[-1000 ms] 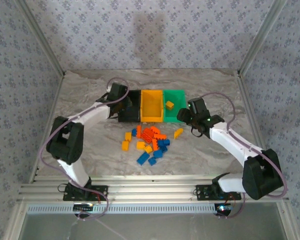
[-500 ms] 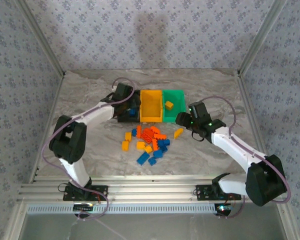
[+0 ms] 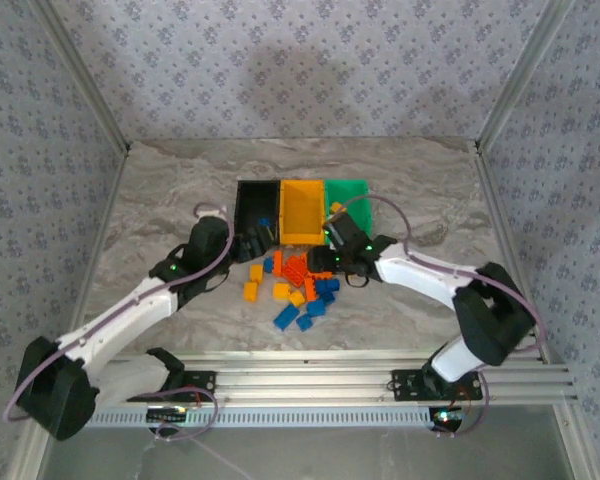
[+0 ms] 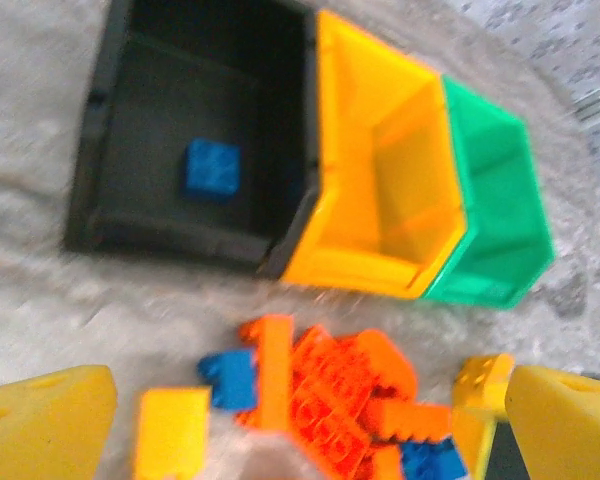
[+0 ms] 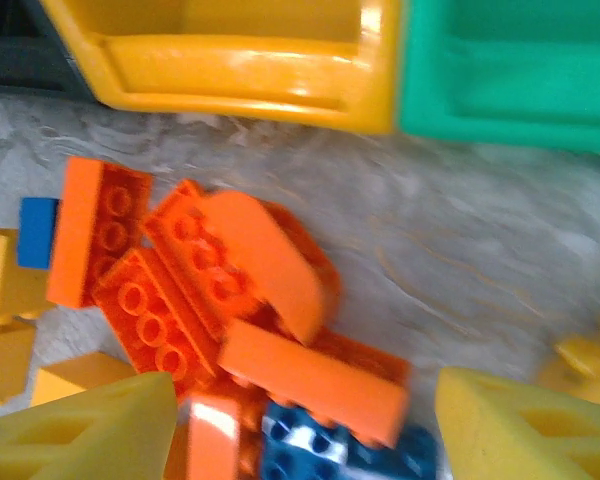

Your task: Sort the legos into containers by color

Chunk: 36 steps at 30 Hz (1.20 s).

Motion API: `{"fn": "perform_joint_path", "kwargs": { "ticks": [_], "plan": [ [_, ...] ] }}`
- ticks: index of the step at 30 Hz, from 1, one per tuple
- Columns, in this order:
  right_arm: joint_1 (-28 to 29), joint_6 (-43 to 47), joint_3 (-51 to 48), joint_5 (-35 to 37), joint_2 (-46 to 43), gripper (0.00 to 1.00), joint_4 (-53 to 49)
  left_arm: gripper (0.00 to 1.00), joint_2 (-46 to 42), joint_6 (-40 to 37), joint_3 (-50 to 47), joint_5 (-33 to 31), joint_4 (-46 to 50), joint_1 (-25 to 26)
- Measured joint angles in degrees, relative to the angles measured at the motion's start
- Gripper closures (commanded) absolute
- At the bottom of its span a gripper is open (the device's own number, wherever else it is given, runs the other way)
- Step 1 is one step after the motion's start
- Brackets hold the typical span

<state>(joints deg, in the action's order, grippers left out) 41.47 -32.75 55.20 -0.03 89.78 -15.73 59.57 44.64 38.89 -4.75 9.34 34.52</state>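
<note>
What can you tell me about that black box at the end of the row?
The black bin is a small rectangular tub of what looks like matte plastic, open at the top and standing upright on the marbled table. It is the left end of a row of three, its right wall against the yellow-orange bin. One blue brick lies flat on its floor.

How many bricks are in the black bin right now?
1. A blue brick lies flat on the floor of the black bin, clear of the walls. The near wall may hide another tucked against it.
</note>
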Motion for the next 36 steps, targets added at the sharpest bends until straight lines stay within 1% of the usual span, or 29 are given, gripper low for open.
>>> {"fn": "perform_joint_path", "kwargs": {
  "ticks": [5,8,16,21,25,28,31,36],
  "plan": [
    [0.4,3.2,5.2,0.4,7.5,0.33,0.8,0.0,-7.9,0.9,-5.4,-2.0,3.8,0.0],
    [0.4,4.4,7.3,1.1,10.7,0.35,0.6,0.0,-10.0,1.1,-6.1,-2.9,5.2,0.0],
    [0.4,6.8,9.0,1.7,14.1,0.48,-0.5,0.0,-10.5,2.2,-7.5,-3.7,6.5,-1.7],
    [0.4,7.5,9.8,1.6,15.4,0.6,-0.9,0.0,-9.9,3.0,-7.6,-3.5,6.8,-3.0],
    [0.5,8.0,9.8,1.5,15.7,0.71,-0.9,0.0,-9.9,3.0,-7.6,-3.4,6.8,-3.0],
    [0.9,8.1,9.8,1.5,15.4,0.77,-0.9,0.0,-9.9,3.1,-7.6,-3.4,6.8,-3.1],
    [1.7,8.0,9.1,1.6,13.9,0.8,-1.0,0.0,-9.9,3.2,-7.6,-3.4,6.8,-3.1],
    [2.6,7.7,8.4,1.7,7.1,0.8,-2.0,0.0,-9.9,3.4,-9.0,-3.4,6.8,-3.4]
  ]
}}
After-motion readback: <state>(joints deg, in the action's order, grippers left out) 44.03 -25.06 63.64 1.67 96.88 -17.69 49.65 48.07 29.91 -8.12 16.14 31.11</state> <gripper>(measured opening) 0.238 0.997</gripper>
